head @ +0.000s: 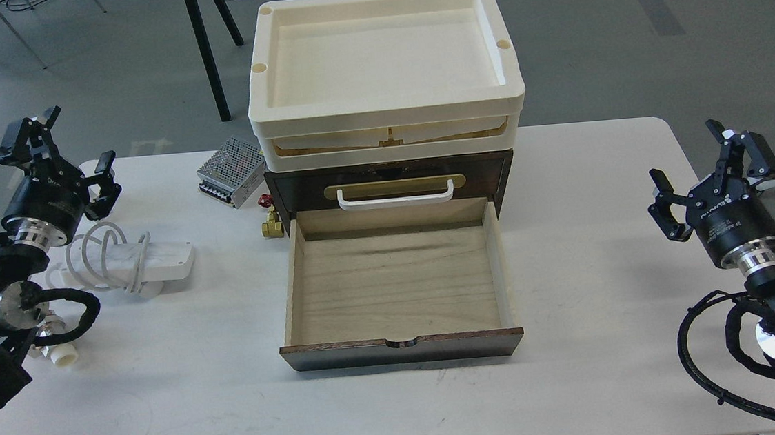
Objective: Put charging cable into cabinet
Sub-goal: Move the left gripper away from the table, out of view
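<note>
On the white table [580, 382], cabinet [391, 188] at centre with drawer [397, 293] pulled out, charging cable [149, 262] left of it, left gripper [58, 157] spread open above table's left edge, right gripper [709, 168] likewise open at right.

A single head camera looks forward and steeply down on the worktop [580, 382] from close by, the cabinet [390, 183] centred between both arms' jaws.

Left gripper [58, 157] raised, jaws spread; right gripper [705, 172] raised, jaws spread, nothing held.
</note>
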{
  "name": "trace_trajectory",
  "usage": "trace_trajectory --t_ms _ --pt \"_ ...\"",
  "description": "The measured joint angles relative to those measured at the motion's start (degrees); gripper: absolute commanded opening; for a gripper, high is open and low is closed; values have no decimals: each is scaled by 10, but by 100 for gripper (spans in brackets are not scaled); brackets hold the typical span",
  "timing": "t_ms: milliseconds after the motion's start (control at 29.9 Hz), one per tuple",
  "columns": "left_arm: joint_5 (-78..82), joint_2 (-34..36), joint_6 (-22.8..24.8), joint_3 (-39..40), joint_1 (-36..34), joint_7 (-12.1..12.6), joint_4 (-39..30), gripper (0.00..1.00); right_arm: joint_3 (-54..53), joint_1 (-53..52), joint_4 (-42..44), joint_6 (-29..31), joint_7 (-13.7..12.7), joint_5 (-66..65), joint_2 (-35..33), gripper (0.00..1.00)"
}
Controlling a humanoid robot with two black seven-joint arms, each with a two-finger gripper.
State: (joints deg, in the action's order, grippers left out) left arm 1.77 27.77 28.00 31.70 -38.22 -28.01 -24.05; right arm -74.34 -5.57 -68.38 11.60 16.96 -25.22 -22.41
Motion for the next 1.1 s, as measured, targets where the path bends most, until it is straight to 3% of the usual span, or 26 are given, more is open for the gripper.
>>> trace_trajectory --t_ms 401,669,903,1104 --pt "4 2 0 -2 -11 0 7 100 0 0 0 0 0 0 0 99" --pt "52 94 0 -10 -62 0 5 99 -1 0 0 0 0 0 -1 99" --pt "281 184 0 -10 -177 0 -2 99 -1 -1 0 0 0 0 0 99" --pt "604 225 0 -25 -260 0 -58 99 -1 -1 0 0 0 0 0 99"
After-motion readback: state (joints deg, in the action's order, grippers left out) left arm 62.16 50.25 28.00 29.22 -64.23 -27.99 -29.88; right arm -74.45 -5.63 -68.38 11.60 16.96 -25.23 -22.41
